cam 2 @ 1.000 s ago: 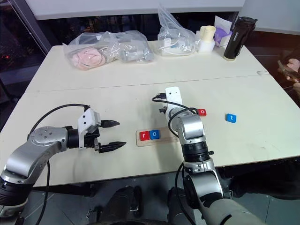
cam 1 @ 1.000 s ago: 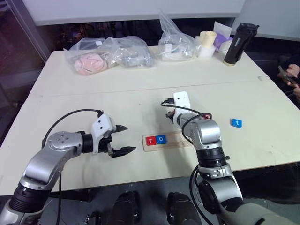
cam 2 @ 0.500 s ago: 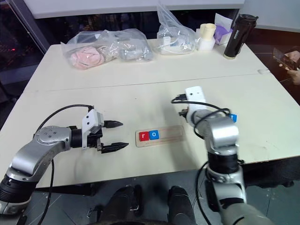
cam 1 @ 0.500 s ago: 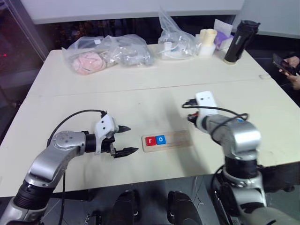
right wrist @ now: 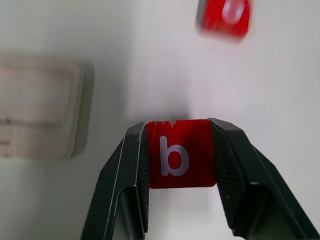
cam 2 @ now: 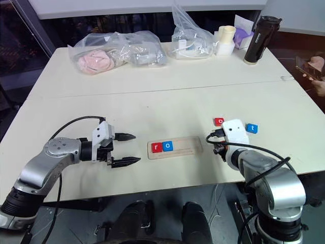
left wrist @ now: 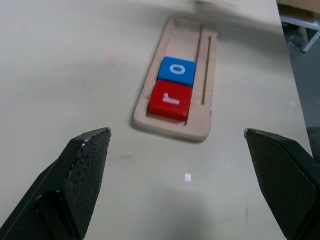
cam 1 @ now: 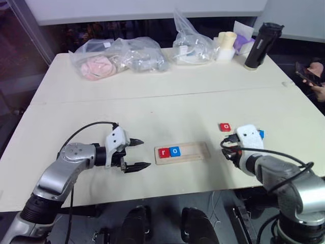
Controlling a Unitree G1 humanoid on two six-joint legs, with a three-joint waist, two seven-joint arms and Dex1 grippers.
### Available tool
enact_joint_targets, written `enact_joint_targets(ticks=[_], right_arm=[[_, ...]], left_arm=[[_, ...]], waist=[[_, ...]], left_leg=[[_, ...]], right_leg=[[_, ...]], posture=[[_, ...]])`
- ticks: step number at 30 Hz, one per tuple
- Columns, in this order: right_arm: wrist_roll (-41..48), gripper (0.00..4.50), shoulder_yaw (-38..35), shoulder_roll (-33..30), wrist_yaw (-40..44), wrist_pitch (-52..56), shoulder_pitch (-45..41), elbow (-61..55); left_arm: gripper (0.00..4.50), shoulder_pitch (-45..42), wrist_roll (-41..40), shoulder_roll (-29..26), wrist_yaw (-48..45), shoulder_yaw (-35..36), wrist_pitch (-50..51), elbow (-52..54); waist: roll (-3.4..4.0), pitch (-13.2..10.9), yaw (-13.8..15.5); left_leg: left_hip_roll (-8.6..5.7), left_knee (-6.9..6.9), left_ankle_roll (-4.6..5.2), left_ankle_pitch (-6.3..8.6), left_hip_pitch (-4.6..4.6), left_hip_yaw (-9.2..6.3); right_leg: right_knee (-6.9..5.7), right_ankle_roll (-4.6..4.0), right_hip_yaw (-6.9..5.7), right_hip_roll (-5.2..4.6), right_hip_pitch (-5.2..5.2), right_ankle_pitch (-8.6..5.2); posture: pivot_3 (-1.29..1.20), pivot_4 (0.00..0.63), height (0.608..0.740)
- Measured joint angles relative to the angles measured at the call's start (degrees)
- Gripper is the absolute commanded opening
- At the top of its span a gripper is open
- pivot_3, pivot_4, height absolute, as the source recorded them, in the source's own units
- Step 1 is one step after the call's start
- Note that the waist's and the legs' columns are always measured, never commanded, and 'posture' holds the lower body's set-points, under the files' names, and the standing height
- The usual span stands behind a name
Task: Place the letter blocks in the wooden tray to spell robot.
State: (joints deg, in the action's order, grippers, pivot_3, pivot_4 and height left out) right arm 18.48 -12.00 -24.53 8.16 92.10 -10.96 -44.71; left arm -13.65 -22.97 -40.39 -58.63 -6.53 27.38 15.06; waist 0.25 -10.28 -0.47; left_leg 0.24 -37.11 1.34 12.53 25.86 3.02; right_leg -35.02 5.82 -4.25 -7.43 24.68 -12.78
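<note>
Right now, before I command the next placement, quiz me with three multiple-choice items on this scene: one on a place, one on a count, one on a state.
1. Where does the red r block sit?
A. In the wooden tray, at the end nearest the left gripper
B. On the table beside the bags
C. Between the left gripper's fingers

2. How many blocks lie in the tray?
A. None
B. Two
C. Four

3. What is the right gripper doing?
A. Standing open
B. Shut on nothing
C. Shut on the red b block

Answers: 1 A, the r lies at the tray's end with the blue o block next to it. 2 B, only r and o fill the groove. 3 C, the right wrist view shows both fingers pressed against the b.
</note>
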Motion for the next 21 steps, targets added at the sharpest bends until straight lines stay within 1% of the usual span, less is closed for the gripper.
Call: enact_joint_targets(ticks=[9, 16, 21], right_arm=[[-0.1, 1.17, -0.2, 2.3, -2.5, 0.0, 0.9, 0.2], [-0.3, 1.17, -0.5, 3.7, -2.6, 0.0, -4.4, 2.3], [-0.9, 1.17, -0.5, 3.7, -2.6, 0.0, -4.8, 5.0]], left_arm=[[4.5, 1.2, 0.0, 0.0, -0.2, 0.0, -0.9, -0.3], [4.5, 2.2, 0.0, 0.0, 0.1, 0.1, -1.4, -0.2], [4.5, 2.5, 0.0, 0.0, 0.1, 0.1, -1.4, -0.2]], waist=[[-0.01, 0.0, -0.1], [0.01, 0.0, -0.1], [0.01, 0.0, 0.0]], left_leg=[[0.01, -0.01, -0.02, 0.01, 0.0, 0.0], [0.02, 0.02, -0.03, 0.02, 0.03, 0.0], [-0.02, -0.06, 0.14, -0.08, 0.44, 0.04]], right_leg=[[0.01, 0.0, 0.0, -0.01, 0.01, 0.0], [0.01, -0.01, 0.0, -0.02, 0.25, 0.0], [-0.03, 0.0, -0.01, -0.02, 0.38, 0.02]], posture=[[0.0, 0.15, 0.725], [0.0, 0.15, 0.725], [0.0, 0.15, 0.725]])
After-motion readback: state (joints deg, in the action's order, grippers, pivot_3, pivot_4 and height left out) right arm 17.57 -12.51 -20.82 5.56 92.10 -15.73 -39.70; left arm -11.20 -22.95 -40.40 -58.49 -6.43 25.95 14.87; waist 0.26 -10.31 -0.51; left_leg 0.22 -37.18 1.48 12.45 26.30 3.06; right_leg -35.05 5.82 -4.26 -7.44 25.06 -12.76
